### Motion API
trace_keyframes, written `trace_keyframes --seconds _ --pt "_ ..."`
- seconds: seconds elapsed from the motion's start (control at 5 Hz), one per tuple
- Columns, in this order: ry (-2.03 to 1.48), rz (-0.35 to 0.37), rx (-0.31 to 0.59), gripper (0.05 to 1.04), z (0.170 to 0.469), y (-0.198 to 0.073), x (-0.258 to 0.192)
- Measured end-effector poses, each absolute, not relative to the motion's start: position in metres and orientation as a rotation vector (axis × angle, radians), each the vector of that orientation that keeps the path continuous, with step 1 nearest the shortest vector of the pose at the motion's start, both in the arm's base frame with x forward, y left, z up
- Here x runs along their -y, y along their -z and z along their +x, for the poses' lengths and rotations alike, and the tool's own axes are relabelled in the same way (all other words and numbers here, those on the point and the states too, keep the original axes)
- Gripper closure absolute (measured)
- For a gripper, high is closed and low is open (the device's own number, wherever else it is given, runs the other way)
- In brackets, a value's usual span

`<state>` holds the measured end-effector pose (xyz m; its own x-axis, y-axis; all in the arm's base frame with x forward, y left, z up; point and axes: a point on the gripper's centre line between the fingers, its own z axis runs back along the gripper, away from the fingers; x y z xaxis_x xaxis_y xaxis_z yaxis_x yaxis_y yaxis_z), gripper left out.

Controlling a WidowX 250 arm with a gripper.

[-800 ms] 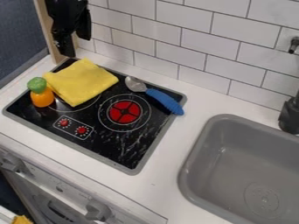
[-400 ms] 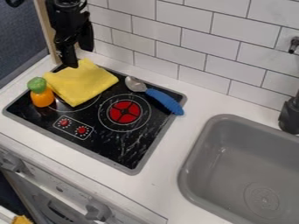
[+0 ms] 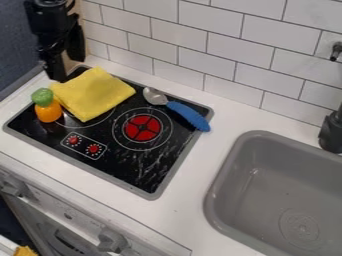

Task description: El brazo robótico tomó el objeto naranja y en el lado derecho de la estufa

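The black gripper (image 3: pixel 60 70) hangs at the upper left, over the back left corner of the stove and behind the orange object. An orange object with a green top (image 3: pixel 47 111) stands upright on the stove's left edge, touching or very near the yellow cloth. The black stove top (image 3: pixel 127 165) has a red burner mark in its middle and two red knobs printed at the front left; its right side carries the blue handle of a spoon.
A folded yellow cloth (image 3: pixel 93 94) covers the stove's back left. The spoon (image 3: pixel 187 115) lies across the back right edge. A grey sink (image 3: pixel 267 195) is at the right, with a black faucet (image 3: pixel 332 131) beside it. White tiles (image 3: pixel 207 45) rise behind.
The gripper shifted left toward the orange object's side. The orange object, cloth and spoon have not moved.
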<state>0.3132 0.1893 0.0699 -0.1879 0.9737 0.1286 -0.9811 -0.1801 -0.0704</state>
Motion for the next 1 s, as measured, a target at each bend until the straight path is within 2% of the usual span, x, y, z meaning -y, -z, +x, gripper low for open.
trace_keyframes --seconds 0.4,0.6,1.0 --pt "-1.801 0.078 0.167 0.084 0.274 -0.059 -0.196" --pt "-1.812 0.13 0.22 0.084 0.269 -0.053 -0.204" --pt "-1.826 0.167 0.207 0.084 0.27 -0.039 -0.209"
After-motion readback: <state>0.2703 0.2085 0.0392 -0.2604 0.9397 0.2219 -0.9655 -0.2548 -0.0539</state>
